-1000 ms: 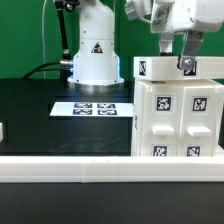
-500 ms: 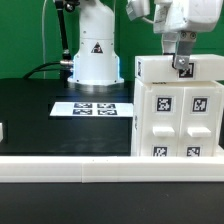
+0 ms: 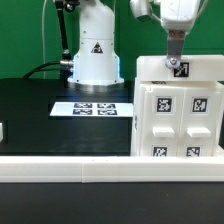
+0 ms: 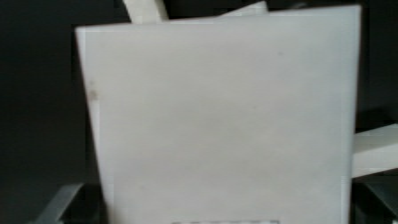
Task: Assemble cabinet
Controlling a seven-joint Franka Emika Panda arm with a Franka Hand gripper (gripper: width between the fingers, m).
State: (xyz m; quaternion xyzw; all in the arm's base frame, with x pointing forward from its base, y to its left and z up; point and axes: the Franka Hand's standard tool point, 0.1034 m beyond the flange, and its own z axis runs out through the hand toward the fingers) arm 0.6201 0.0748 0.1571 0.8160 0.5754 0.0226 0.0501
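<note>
The cabinet (image 3: 178,108) is a large white box standing upright on the exterior view's right, with tagged drawer-like blocks on the face toward the camera. My gripper (image 3: 176,60) hangs straight down over its top edge, its fingertips at the level of a tag on the upper face. In the wrist view the plain white top of the box on the cabinet fills most of the picture. My gripper (image 4: 217,200) has closed, with dark fingers (image 4: 61,205) showing on either side of the white body, against it.
The marker board (image 3: 95,108) lies flat on the black table, on the exterior view's left of the cabinet. The arm's white base (image 3: 93,55) stands behind it. A long white border rail (image 3: 90,170) runs along the front. A small white part (image 3: 2,130) sits at the left edge.
My gripper has turned a little in place at the cabinet's top. The cabinet has not moved.
</note>
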